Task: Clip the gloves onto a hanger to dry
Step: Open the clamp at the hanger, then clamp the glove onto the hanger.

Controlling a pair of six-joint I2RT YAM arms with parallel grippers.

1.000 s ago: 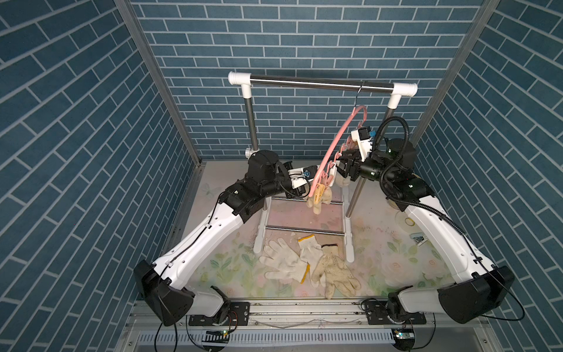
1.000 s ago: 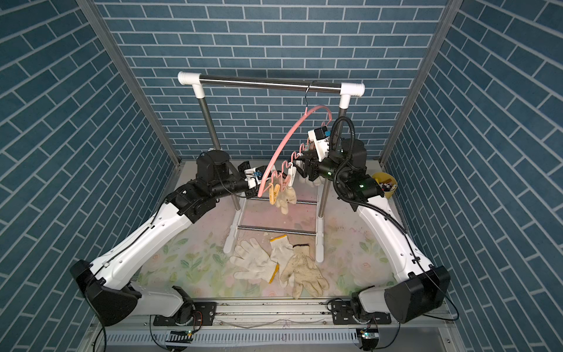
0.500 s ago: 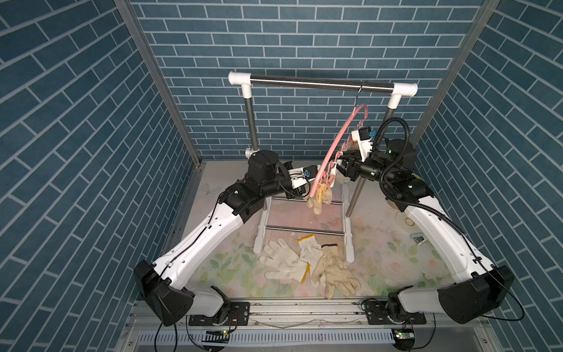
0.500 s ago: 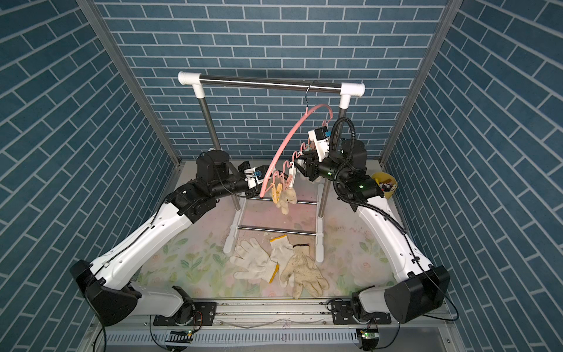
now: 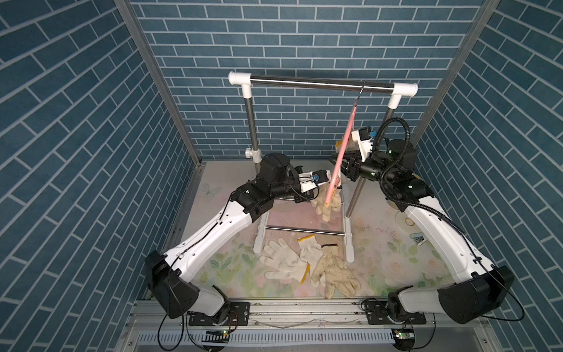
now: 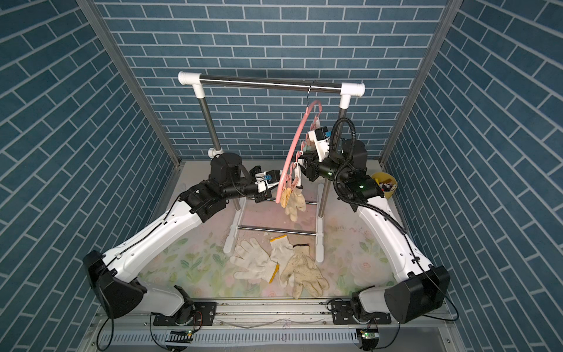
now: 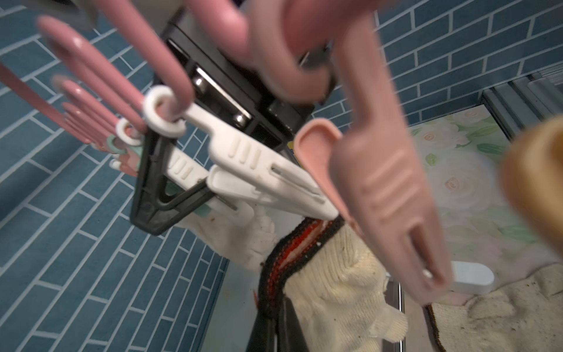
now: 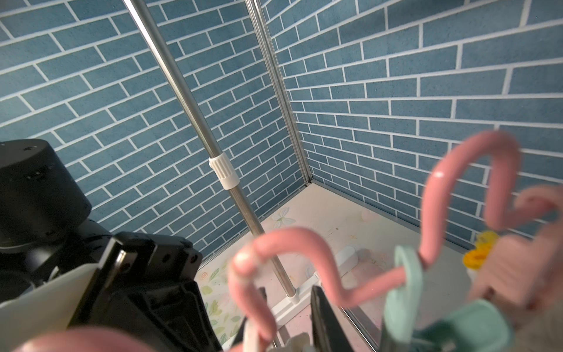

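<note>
The steel rack (image 5: 320, 83) is standing at the back of the bench (image 5: 380, 259). The pink hanger (image 6: 294, 146) is hanging by its hook from the rack's top bar, close to the right post. It is leaning tilted toward the left post, probably because both arms are working on its lower end.

In front of the rack's feet the loose gloves (image 6: 253, 263) are lying flat on the bench, partly overlapping, and one of them is stained brown. I think they are waiting for their turn.

Between the rack's two posts, under the low end of the hanger, the held glove (image 7: 335, 274) is hanging with its fingers down. The left pincer (image 7: 274, 323) is gripping its dark-edged cuff tightly, so it is offering this edge up to the clips. A second pale glove (image 7: 237, 240) is showing behind it, and I cannot tell what is carrying it.

The right pincer (image 5: 343, 166) is reaching in from the side of the right post. Its jaws are standing rather narrow on both sides of a white clip (image 7: 262, 170), I suppose to press it open for the cuff. Whether it is really squeezing, I cannot tell.

A pink clip (image 7: 390, 198) is dangling near the cuff, with nothing in its mouth as far as I am seeing
</note>
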